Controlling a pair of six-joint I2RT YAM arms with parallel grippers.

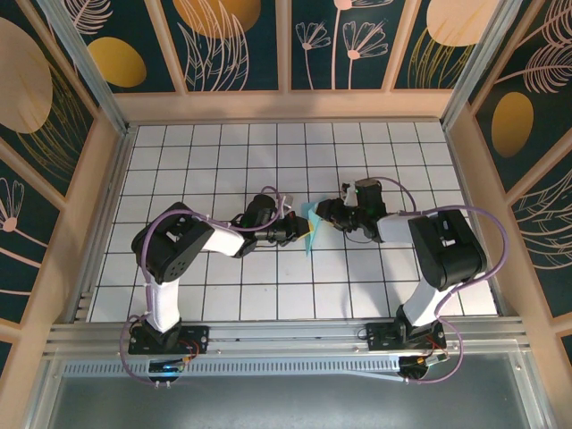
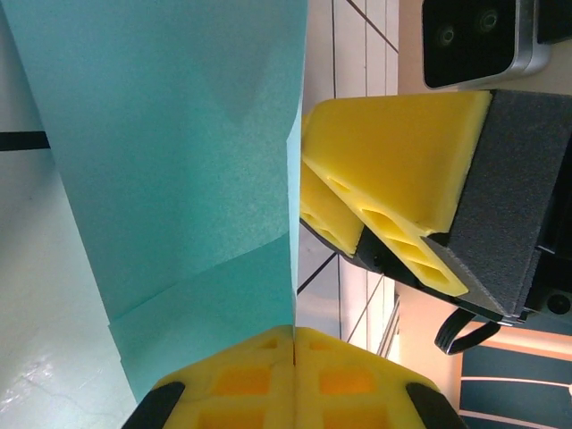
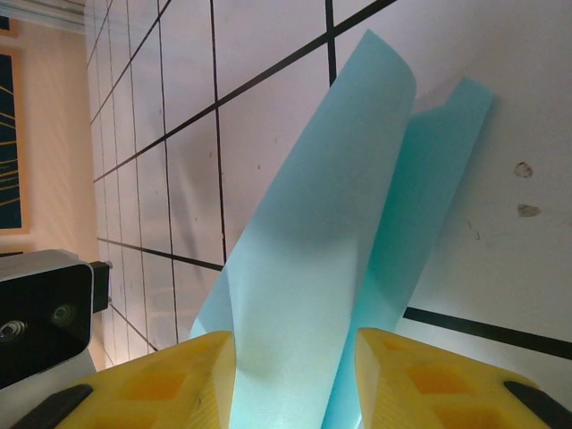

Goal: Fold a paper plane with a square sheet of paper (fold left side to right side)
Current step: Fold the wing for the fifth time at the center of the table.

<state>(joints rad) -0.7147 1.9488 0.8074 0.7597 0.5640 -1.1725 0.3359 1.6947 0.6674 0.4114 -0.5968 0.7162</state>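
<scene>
Your left pincer [image 2: 293, 344] clamps the paper [image 2: 179, 161] upright so your right pincer [image 3: 295, 349], jaws apart, can straddle and crease it.

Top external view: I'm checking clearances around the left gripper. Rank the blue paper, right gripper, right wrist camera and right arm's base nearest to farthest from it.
1. blue paper, pinched in the left gripper itself.
2. right gripper, just right, across the paper.
3. right wrist camera, farther right and back.
4. right arm's base, at the near right edge.

The paper [image 3: 304, 268] is cut off below in the right wrist view.
</scene>
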